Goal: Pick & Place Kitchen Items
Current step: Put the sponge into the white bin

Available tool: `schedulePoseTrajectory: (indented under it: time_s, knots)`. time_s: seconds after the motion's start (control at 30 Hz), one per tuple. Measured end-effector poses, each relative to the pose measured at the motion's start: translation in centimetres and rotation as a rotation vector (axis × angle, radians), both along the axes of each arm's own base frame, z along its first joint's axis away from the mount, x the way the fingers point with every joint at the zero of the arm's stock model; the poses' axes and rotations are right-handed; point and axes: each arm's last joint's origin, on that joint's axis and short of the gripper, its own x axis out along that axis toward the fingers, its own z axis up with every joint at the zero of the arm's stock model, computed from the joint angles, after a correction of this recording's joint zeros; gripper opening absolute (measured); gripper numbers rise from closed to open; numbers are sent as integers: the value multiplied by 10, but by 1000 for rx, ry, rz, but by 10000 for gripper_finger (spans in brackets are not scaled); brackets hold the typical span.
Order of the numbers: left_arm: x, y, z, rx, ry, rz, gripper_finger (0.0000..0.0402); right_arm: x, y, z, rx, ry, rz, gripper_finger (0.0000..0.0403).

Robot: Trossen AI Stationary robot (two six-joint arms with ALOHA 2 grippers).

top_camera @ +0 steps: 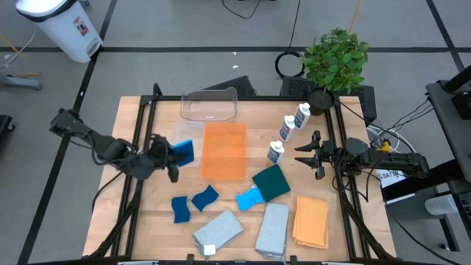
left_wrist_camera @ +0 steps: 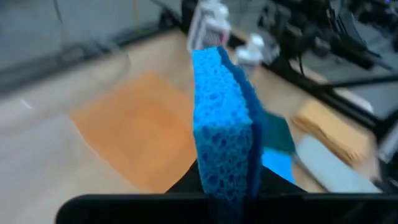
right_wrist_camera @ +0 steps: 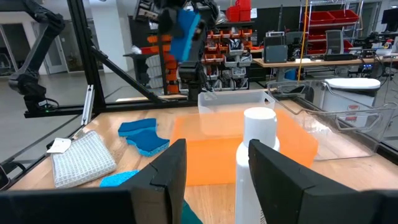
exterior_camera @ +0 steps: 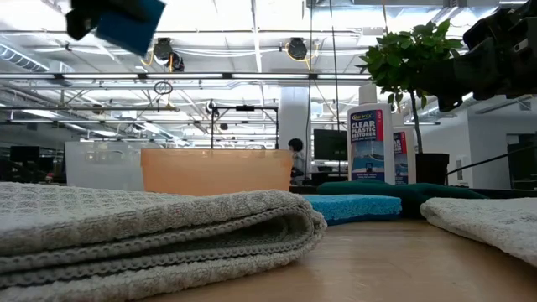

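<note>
Sponge (top_camera: 184,152) held aloft: the left tool (top_camera: 175,153) is clamped on a small blue sponge, lifted clear of the desk (top_camera: 151,206), just beside the left edge of an orange bin (top_camera: 224,150). From the left wrist camera the sponge stands on edge between the fingers, gripped across its thin sides, likely so it can drop cleanly into a container.

A clear tub (top_camera: 210,104) sits behind the orange bin, near the far edge of the desk. Two more blue sponges (top_camera: 193,203) lie on the wood towards the near left. A dark green pad (top_camera: 271,182) overlaps a light blue pad (top_camera: 249,198) in the middle. Grey cloths (top_camera: 218,230) and an orange cloth (top_camera: 310,219) lie folded along the near edge, the orange one close to the right side.

Three white bottles (top_camera: 288,133) stand in a slanting row right of the bin. The right tool (top_camera: 310,153) has its fingers apart, level with the nearest bottle and just beside it, seemingly ready to take it.

A see-through bin stands to the left of the orange bin, and open wood lies between the orange bin and the sponges; the right side is crowded, with a potted plant (top_camera: 335,60) at the far corner.
</note>
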Motion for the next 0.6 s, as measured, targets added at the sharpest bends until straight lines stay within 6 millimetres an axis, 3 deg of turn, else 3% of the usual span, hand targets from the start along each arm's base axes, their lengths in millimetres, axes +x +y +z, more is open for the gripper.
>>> schedulePoseTrajectory:
  time_s: [0.13, 0.33, 0.6]
  knots:
    - [8, 12, 6, 73, -35, 83, 26, 0, 0, 0, 0, 0, 0, 146]
    - [13, 34, 8, 120, -35, 220, 8, 0, 0, 0, 0, 0, 0, 146]
    - [19, 59, 3, 121, -4, 365, 30, 0, 0, 0, 0, 0, 0, 146]
